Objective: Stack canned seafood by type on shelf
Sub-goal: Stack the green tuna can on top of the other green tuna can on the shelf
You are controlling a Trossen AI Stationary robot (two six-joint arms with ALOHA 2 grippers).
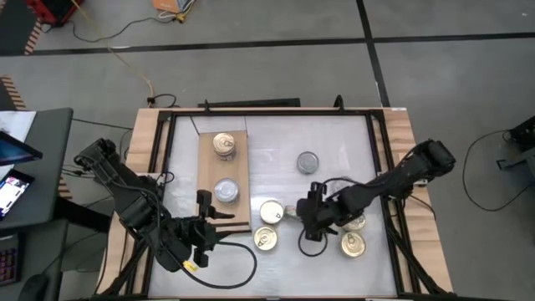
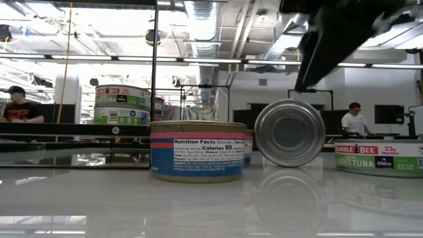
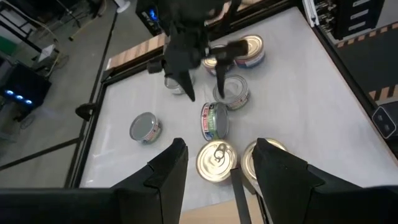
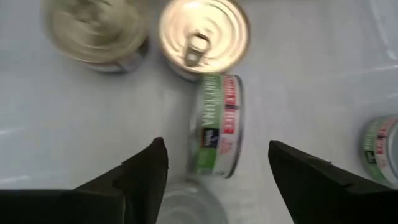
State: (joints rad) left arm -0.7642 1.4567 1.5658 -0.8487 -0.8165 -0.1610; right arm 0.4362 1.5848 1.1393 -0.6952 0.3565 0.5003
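high view first, from the left: the left gripper (image 1: 203,219) waits at the near left of the table, just beside the near end of the shelf (image 1: 206,180), a tan board raised above the white tabletop (image 1: 276,142). its jaws stand narrowly apart with nothing between them. on the shelf sit two piles of canned seafood: a gold-topped tin (image 1: 223,145) toward the far end and a silver-topped tin (image 1: 226,192) nearer; the low view suggests the far pile is at least two tuna tins (image 2: 121,104) high, though i cannot count it surely.

right of the shelf lie two loose gold-topped tins (image 1: 271,212), and a lone silver tin (image 1: 308,162) sits farther back. next comes a tuna tin tipped on its edge (image 4: 216,126), its green-and-red label up, standing below the two dark fingers (image 4: 140,177) of the right gripper (image 1: 306,214). those jaws are spread wide and touch nothing; the tin rests free on the table. more tins (image 1: 352,244) lie right of that gripper, partly under the arm.

these tins are rigid, smooth metal, probably fairly dense for their size, and not fragile. on its edge the tuna tin is likely to roll or topple at a nudge. the safest hold is probably across the two flat faces; a flat-lying tin wants a hold across its round side wall, where the surface is slippery.
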